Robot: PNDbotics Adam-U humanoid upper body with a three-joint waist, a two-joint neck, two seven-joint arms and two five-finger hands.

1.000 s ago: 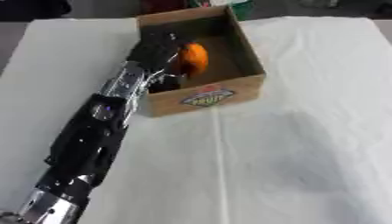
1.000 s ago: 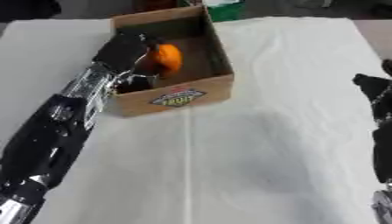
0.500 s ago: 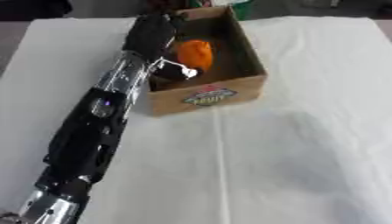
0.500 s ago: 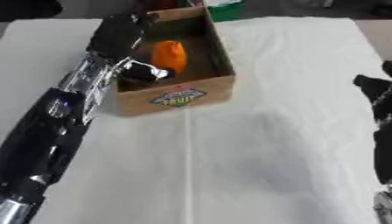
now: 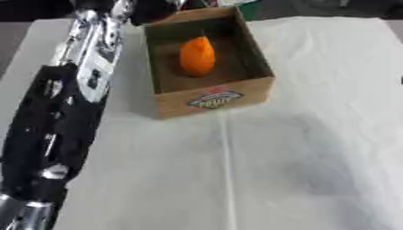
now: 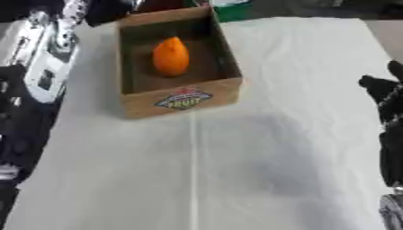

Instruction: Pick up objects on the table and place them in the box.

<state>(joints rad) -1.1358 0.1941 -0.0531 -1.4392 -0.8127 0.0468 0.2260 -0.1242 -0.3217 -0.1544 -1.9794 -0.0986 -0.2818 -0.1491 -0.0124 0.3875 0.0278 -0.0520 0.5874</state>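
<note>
Orange fruit (image 5: 197, 55) lies in box (image 5: 212, 99), job done; left hand (image 5: 154, 10) above, fingers unclear; right hand (image 6: 383, 92) idle, relaxed

Left hand (image 5: 154, 10) half beyond top edge

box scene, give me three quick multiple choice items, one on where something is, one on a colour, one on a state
1. Where is the orange object?
A. inside the box
B. on the cloth before the box
C. in the right hand

2. What colour is the cloth on the table?
A. blue
B. white
C. red

3. How is the box?
A. closed with a lid
B. tipped on its side
C. open at the top, upright

Answers: 1 A, it lies on the box floor between the walls. 2 B, the cloth is white all round. 3 C, the inside shows from above.
</note>
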